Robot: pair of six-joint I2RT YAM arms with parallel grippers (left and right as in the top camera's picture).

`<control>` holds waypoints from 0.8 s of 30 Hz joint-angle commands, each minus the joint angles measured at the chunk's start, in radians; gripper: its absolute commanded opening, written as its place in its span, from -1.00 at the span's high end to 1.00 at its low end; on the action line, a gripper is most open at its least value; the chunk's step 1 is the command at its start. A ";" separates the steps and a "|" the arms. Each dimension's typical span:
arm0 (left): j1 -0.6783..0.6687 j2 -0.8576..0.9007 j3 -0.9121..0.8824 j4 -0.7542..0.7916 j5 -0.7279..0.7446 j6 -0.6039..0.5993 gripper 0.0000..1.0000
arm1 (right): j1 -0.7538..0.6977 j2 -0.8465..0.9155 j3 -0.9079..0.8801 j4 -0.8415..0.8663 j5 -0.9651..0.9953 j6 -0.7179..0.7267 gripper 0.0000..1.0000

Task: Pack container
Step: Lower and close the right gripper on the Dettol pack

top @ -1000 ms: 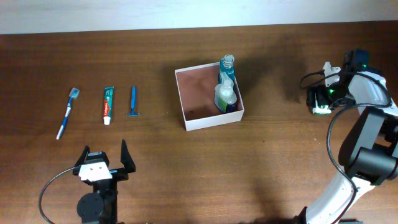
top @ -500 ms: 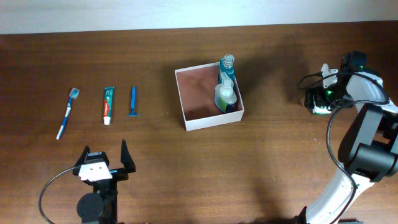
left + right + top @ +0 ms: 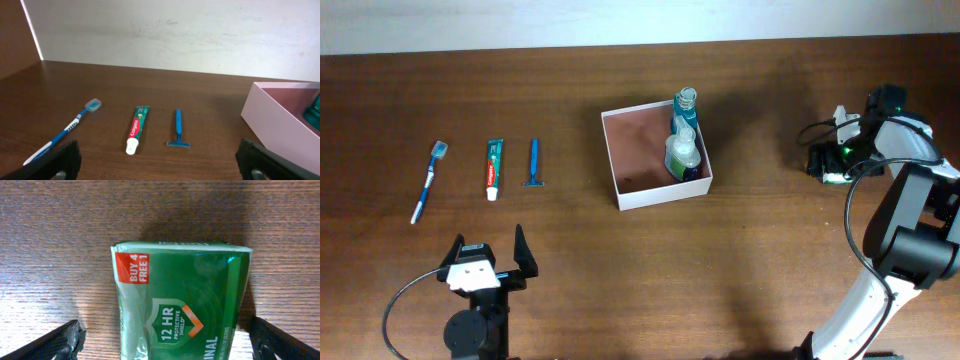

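1. Overhead view: the container [image 3: 665, 194] sat near the middle of the surface [image 3: 740, 280]. Two bottles [image 3: 682, 148] stood against its right wall, and the left part of its floor was bare. Your right end effector [image 3: 828, 163] hung low, well to the container's right, over something this view hid too much to name. The toothbrush [image 3: 427, 181], toothpaste tube [image 3: 495, 168] and razor [image 3: 533, 162] lay in a row well to the container's left. Your left end effector [image 3: 488, 252] was near the front edge.

2. Left wrist view: the left end effector [image 3: 162, 162] was open and held nothing. The three toiletries lay ahead of it, and the container's wall [image 3: 280, 115] showed at the right. You would have done well to leave this arm parked while the right arm worked.

3. Right wrist view: the right end effector [image 3: 170, 340] was spread wide, with one finger on each side of a green packet [image 3: 180, 305] lying flat on the surface.
   - The packet sat off-centre, nearer the finger at the frame's right, so I judge you needed to centre over it first.
   - The tips were already close to the surface, so you then needed to close slowly.
   - The glossy wrapper looked likely to slip or crumple under a hard squeeze.
   - After that, the lift had to clear the container's wall, and the bare left floor was the place to aim for.
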 commanded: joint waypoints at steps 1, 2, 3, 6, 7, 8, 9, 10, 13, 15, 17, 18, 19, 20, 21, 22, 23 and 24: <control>0.000 -0.007 -0.008 0.002 -0.006 -0.010 -0.99 | 0.006 0.019 -0.010 0.003 -0.020 0.000 -0.97; 0.000 -0.007 -0.008 0.002 -0.007 -0.010 -0.99 | 0.006 0.019 -0.009 0.003 -0.019 0.000 -0.98; 0.000 -0.007 -0.008 0.002 -0.007 -0.010 -0.99 | 0.006 0.019 -0.010 0.003 -0.020 0.000 -0.98; 0.000 -0.007 -0.008 0.002 -0.007 -0.010 -0.99 | 0.006 0.019 -0.010 0.003 -0.019 0.009 -0.96; 0.000 -0.007 -0.008 0.002 -0.007 -0.010 -0.99 | 0.006 0.019 -0.010 0.003 -0.019 0.011 -0.92; 0.000 -0.007 -0.008 0.002 -0.007 -0.010 -0.99 | 0.006 0.019 -0.010 0.003 -0.019 0.020 -0.88; 0.000 -0.007 -0.008 0.002 -0.007 -0.010 -0.99 | 0.006 0.019 -0.010 0.003 -0.019 0.025 -0.81; 0.000 -0.007 -0.008 0.002 -0.006 -0.010 -0.99 | 0.006 0.019 -0.010 0.003 -0.019 0.027 -0.66; 0.000 -0.007 -0.008 0.002 -0.006 -0.010 -0.99 | 0.006 0.019 -0.009 0.002 -0.019 0.029 -0.20; 0.000 -0.007 -0.008 0.002 -0.007 -0.010 -0.99 | 0.006 0.019 -0.009 0.002 -0.019 0.047 -0.07; 0.000 -0.007 -0.008 0.002 -0.007 -0.010 -0.99 | 0.006 0.019 -0.008 0.002 -0.019 0.054 0.01; 0.000 -0.007 -0.008 0.002 -0.006 -0.010 -0.99 | 0.006 0.018 -0.008 0.002 -0.019 0.054 0.03; 0.000 -0.007 -0.008 0.002 -0.007 -0.010 -0.99 | 0.006 0.018 -0.006 0.000 -0.019 0.054 0.03; 0.000 -0.007 -0.008 0.002 -0.006 -0.010 -0.99 | 0.006 0.017 -0.001 -0.006 -0.019 0.054 0.03; 0.000 -0.007 -0.008 0.002 -0.007 -0.010 -0.99 | 0.006 0.017 0.010 -0.016 -0.019 0.054 0.03; 0.000 -0.007 -0.008 0.002 -0.006 -0.010 -0.99 | 0.006 0.016 0.023 -0.025 -0.019 0.061 0.04; 0.000 -0.007 -0.008 0.002 -0.007 -0.010 -0.99 | 0.006 0.016 0.053 -0.048 -0.019 0.067 0.05; 0.000 -0.007 -0.008 0.002 -0.007 -0.010 -0.99 | 0.006 0.016 0.076 -0.063 -0.019 0.075 0.06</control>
